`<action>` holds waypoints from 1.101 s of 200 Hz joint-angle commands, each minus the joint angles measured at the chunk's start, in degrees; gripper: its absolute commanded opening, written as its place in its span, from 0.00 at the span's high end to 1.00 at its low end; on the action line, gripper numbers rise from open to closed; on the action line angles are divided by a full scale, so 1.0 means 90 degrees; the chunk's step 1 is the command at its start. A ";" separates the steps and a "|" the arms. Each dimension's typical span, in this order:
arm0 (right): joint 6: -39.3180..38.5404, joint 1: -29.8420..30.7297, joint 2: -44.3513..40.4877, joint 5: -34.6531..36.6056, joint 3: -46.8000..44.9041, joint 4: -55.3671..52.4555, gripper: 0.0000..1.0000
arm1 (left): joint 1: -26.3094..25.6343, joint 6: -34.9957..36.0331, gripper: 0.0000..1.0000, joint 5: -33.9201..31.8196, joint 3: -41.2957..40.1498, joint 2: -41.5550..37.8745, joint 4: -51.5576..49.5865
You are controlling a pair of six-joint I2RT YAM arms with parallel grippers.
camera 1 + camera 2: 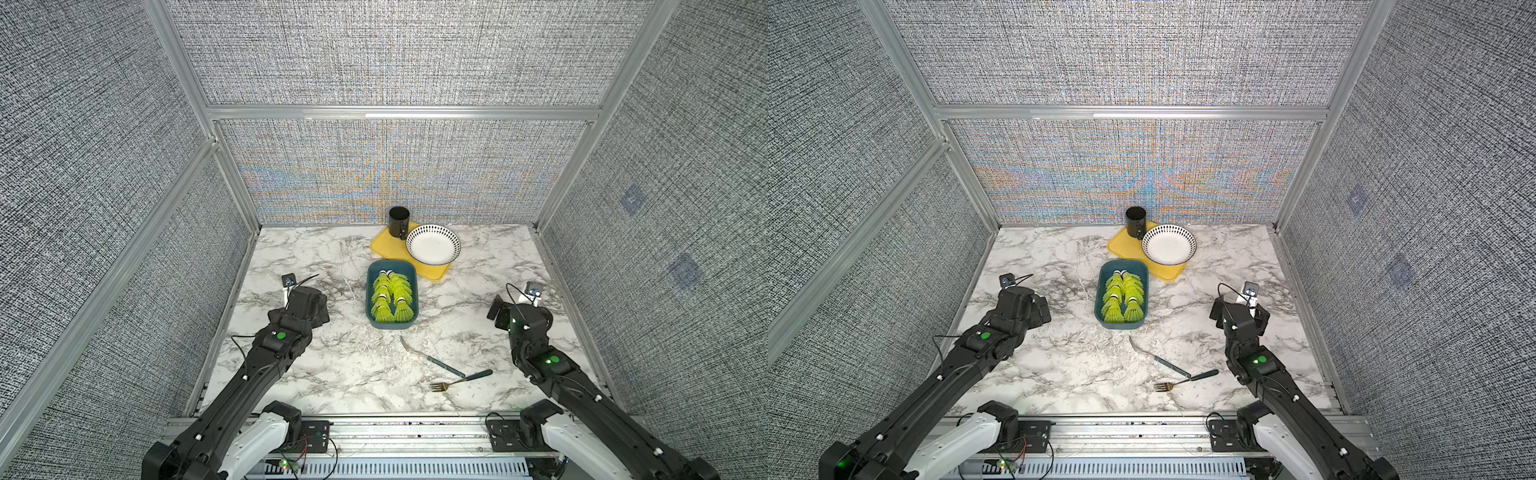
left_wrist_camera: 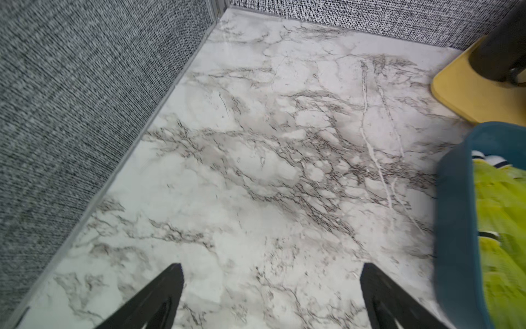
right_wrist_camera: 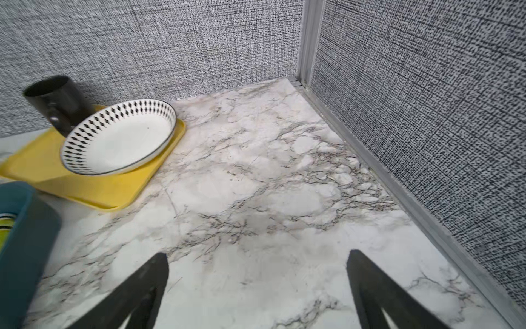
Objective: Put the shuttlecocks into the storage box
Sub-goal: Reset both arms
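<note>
Both my tools stand spread as wide as they go and hold nothing. The left tool (image 2: 271, 266) shows two black tapered fingers (image 2: 159, 296) over bare bench (image 1: 311, 374), a smooth white slab veined in grey. The right tool (image 3: 257, 253) is the same, wide apart and empty, above the marbled top and touching nothing.

Nearer my base than the right tool, and to its left, lie a slim knife and fork with dark handles, the knife silver-bladed and the fork gold-headed, their handle ends close together.

Between my tools, a little ahead of both, sits the box (image 1: 392, 326), a dark teal shallow plastic tub with rounded corners and plain walls. The shuttlecocks (image 1: 392, 297) lie inside it in two rows, neon yellow-green ribbed cones on their sides, white rounded tips with a black band pointing away from me.

Just beyond the box, at its far right corner, is a flat yellow tray (image 1: 384, 245) with rounded corners. On it rest a white bowl (image 1: 433, 245) with a black diamond-patterned rim and, farthest, an upright black cup (image 1: 399, 222).
</note>
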 commanded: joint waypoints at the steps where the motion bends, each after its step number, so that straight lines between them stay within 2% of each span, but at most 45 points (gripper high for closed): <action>1: -0.0568 -0.0241 0.0495 -0.0250 -0.0179 0.1593 0.01 | 0.0133 0.1368 0.00 -0.0481 -0.0145 0.0530 0.1627; 23: -0.0887 -0.0501 0.1085 -0.0577 -0.0461 0.2599 0.01 | 0.0342 0.1747 0.00 -0.0302 -0.0505 0.1044 0.2860; 37: -0.1125 -0.0623 0.1503 -0.0648 -0.0575 0.3199 0.01 | 0.0570 0.1930 0.00 -0.0142 -0.0340 0.1312 0.2935; 56: -0.1156 -0.0882 0.2081 -0.0887 -0.0609 0.3733 0.01 | 0.0916 0.2184 0.00 0.0171 -0.0398 0.1728 0.3586; 103: -0.1476 -0.1459 0.2845 -0.1912 -0.0877 0.5266 0.01 | 0.1586 0.2172 0.00 0.0600 -0.0926 0.2540 0.5324; 113: -0.1575 -0.1547 0.2940 -0.2097 -0.0954 0.5661 0.01 | 0.1685 0.2234 0.01 0.0741 -0.0865 0.2561 0.5271; 153: -0.1742 -0.1862 0.3456 -0.2620 -0.0950 0.6558 0.01 | 0.1967 0.2044 0.01 0.1095 -0.1248 0.2957 0.6633; 163: -0.1744 -0.1933 0.3626 -0.2721 -0.0988 0.6796 0.01 | 0.1968 0.2117 0.01 0.1221 -0.1162 0.2916 0.6348; 220: -0.1752 -0.2034 0.4236 -0.3013 -0.1327 0.7880 0.01 | 0.1954 0.2174 0.01 0.1309 -0.2021 0.2607 0.7611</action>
